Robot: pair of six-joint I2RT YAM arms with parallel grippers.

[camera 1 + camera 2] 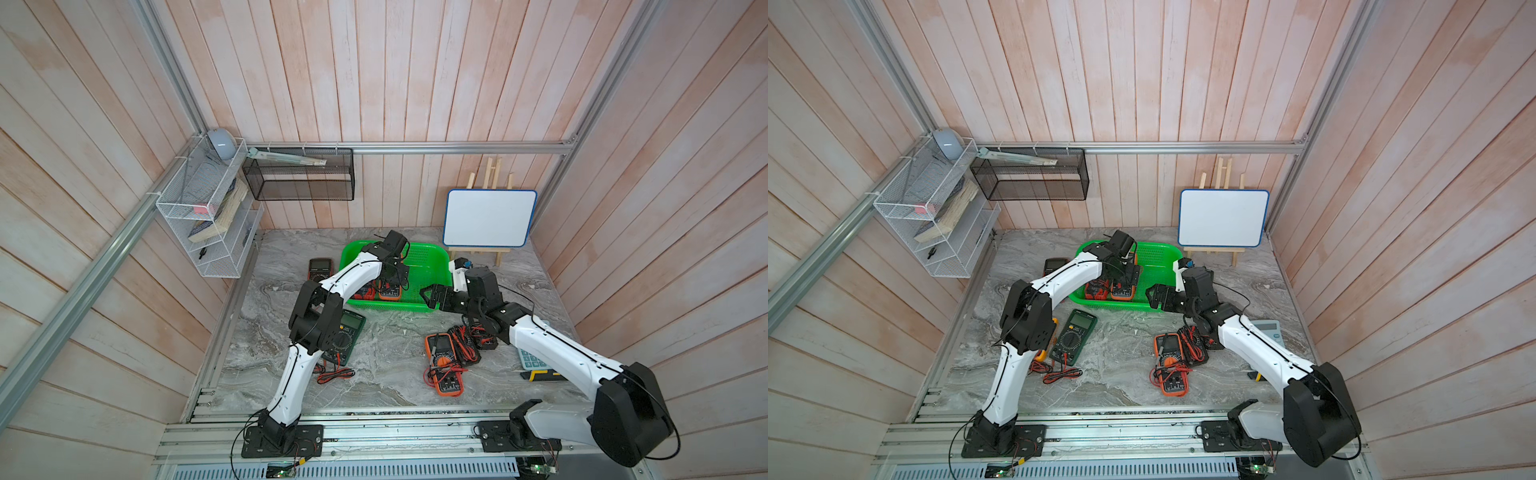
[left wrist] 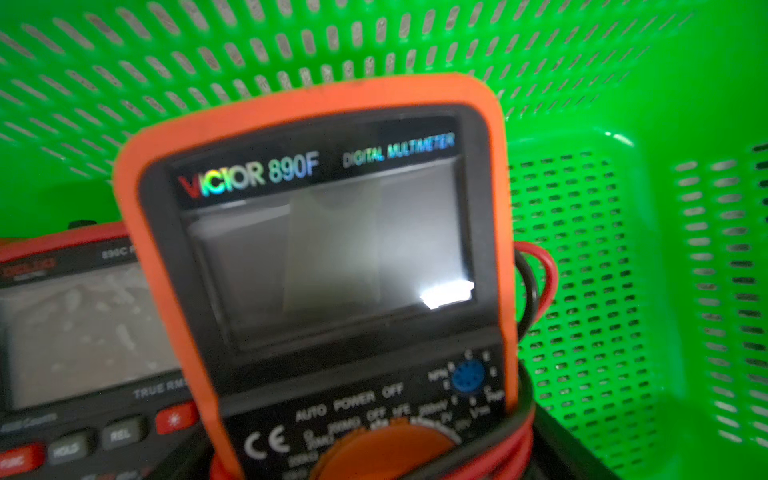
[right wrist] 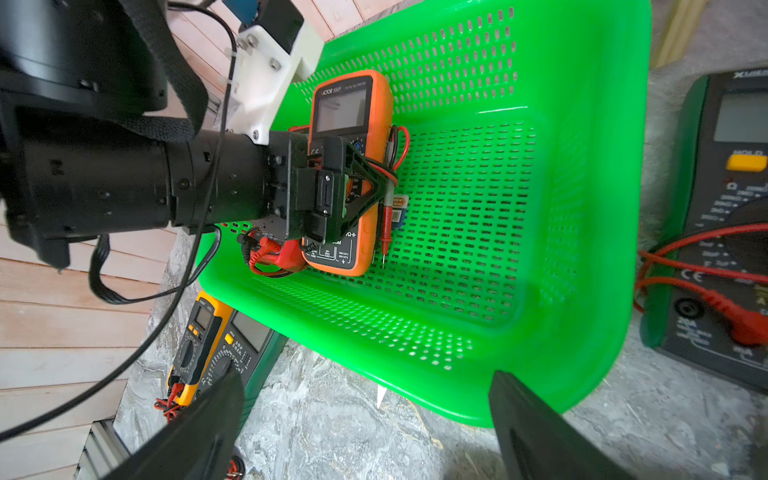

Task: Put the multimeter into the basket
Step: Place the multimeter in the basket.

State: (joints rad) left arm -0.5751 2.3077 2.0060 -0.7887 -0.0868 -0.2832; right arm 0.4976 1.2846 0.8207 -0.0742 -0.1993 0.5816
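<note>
Right claw point(image 3: 365, 380) gapes beside basket point(image 3: 615, 208); left claw point(image 3: 349, 187) clamps orange multimeter point(image 3: 353, 108) crosswise inside it, long axis toward back edge of surface point(image 1: 386, 386).

- Orange multimeter point(image 2: 324, 249), band above the display: "VICTOR 890F", the V in red, followed by "DIGITAL MULTIMETER".
- Same meter, below the display: "AUTO POWER OFF"; a "CE" mark beside the orange dial; "NPN" next to the round blue socket; "OFF" and "hFE" on the dial ring. The other range marks are blurred.
- Red multimeter point(image 2: 83, 332), just beside it: "890C" above the display and "TRUE RMS" below it. The keys read "FUNC", "HOLD" and "REL". The brand label is too blurred to read.
- Green multimeter point(image 3: 723, 208) on the counter: "HOLD" by the yellow key, a "CE" mark, and "20A" at a socket.
</note>
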